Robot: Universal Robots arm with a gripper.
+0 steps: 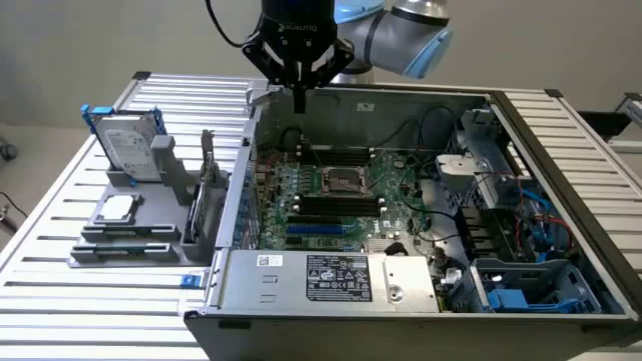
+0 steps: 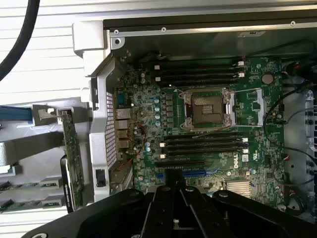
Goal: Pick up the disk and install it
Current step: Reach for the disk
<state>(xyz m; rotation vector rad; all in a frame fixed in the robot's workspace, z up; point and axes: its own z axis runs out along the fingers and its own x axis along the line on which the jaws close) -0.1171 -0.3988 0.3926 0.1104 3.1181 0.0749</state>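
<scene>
The disk (image 1: 131, 151) stands upright in a grey holder (image 1: 171, 180) on the slatted table, at the exterior view's left of the open computer case. It is silver-grey with a white label and a blue carrier around it. My gripper (image 1: 298, 105) hangs above the case's back left corner, well clear of the disk, with its black fingers pressed together and nothing between them. In the wrist view the shut gripper (image 2: 173, 176) points down over the motherboard (image 2: 208, 129).
The open computer case (image 1: 422, 226) holds the motherboard with its CPU socket (image 1: 339, 180), a labelled power supply (image 1: 336, 278) and a blue drive bay (image 1: 527, 289). A small silver chip (image 1: 119, 208) and an upright card (image 1: 207, 188) sit in the grey holder.
</scene>
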